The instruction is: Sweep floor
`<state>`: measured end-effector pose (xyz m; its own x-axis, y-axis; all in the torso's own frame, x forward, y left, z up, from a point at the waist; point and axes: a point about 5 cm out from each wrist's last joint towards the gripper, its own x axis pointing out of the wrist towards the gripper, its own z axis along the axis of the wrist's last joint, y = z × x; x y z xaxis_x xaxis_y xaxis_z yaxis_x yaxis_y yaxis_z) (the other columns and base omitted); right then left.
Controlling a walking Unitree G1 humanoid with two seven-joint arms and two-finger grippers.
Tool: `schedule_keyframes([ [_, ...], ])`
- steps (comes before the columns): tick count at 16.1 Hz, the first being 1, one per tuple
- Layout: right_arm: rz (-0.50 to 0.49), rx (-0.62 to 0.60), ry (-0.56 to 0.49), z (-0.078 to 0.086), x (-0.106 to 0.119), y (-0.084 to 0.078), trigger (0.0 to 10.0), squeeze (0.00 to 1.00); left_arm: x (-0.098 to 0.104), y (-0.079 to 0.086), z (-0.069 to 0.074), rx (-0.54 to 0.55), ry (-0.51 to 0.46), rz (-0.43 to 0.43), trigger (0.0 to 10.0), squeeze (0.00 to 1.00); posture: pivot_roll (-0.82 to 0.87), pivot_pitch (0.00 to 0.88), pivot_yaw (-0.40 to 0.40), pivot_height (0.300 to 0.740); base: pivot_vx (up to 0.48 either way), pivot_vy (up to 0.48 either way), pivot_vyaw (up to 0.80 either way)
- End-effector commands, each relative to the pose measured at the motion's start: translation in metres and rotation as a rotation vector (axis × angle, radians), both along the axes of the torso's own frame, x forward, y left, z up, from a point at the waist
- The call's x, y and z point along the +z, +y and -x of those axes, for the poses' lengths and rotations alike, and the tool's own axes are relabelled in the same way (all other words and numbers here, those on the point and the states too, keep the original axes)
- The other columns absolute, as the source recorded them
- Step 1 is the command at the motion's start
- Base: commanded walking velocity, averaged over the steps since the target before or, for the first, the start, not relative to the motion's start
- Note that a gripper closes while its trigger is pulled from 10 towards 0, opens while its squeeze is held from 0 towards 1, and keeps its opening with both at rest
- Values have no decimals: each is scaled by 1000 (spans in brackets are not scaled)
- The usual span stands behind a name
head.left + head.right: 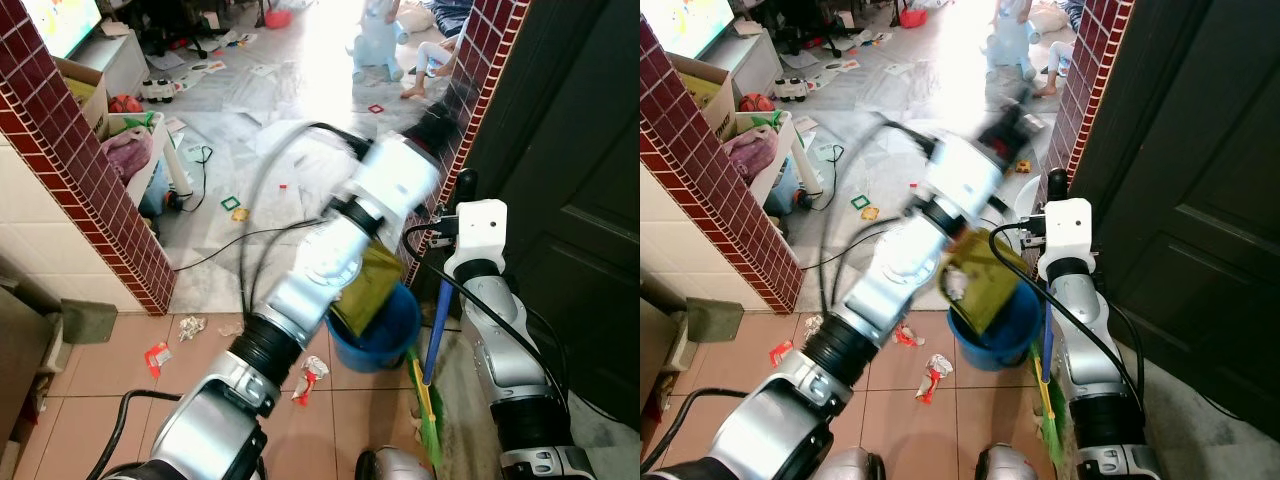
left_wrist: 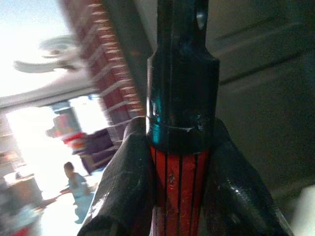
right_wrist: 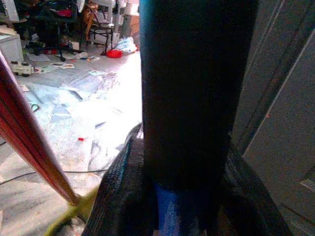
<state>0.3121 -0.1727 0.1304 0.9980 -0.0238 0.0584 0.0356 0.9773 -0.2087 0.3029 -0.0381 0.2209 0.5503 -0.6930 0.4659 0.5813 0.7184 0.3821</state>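
Left pincer (image 2: 179,196) is gripping red dustpan handle (image 2: 178,191) | right pincer (image 3: 187,196) is clasping blue broom handle (image 1: 438,330) | blue bucket (image 1: 385,335) is sitting on tiled floor (image 1: 100,400) beside wrappers (image 1: 310,378).

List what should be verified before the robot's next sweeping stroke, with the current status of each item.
1. Left gripper shut on the red dustpan handle, below its black cap: ok.
2. Right gripper shut on the blue broom handle: ok.
3. Green bristles touching the floor: cannot tell.
4. Wrappers lie on the tiles beside the blue bucket: ok.
5. Black cable trails across the floor ahead, a likely snag: not ok.
6. Person in the far room, apart from the broom: ok.
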Motion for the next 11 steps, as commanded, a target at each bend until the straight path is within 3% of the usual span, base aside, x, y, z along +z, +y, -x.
schedule_keyframes([
  [1,1,6,-25,-2,8,1,10000,0,8,-22,18,-103,12,61,10000,0,-123,19,-2,740,0,0,0],
  [3,0,9,-27,-3,8,2,10000,0,9,-34,31,-211,11,9,10000,0,-123,19,-2,740,0,0,0],
  [5,-2,13,-26,-4,8,2,10000,0,11,-43,43,-294,-60,-82,10000,0,-120,17,-5,740,0,0,0],
  [8,-4,19,-25,-6,8,4,10000,0,10,-47,49,-328,-105,-188,10000,0,-117,11,-5,740,0,0,0],
  [10,-4,19,-27,-6,9,3,10000,0,12,-48,50,-322,-104,-190,10000,0,-117,10,-6,740,0,0,0],
  [11,-4,18,-27,-7,9,3,10000,0,15,-46,47,-303,-51,-146,10000,0,-118,9,-7,740,0,0,0],
])
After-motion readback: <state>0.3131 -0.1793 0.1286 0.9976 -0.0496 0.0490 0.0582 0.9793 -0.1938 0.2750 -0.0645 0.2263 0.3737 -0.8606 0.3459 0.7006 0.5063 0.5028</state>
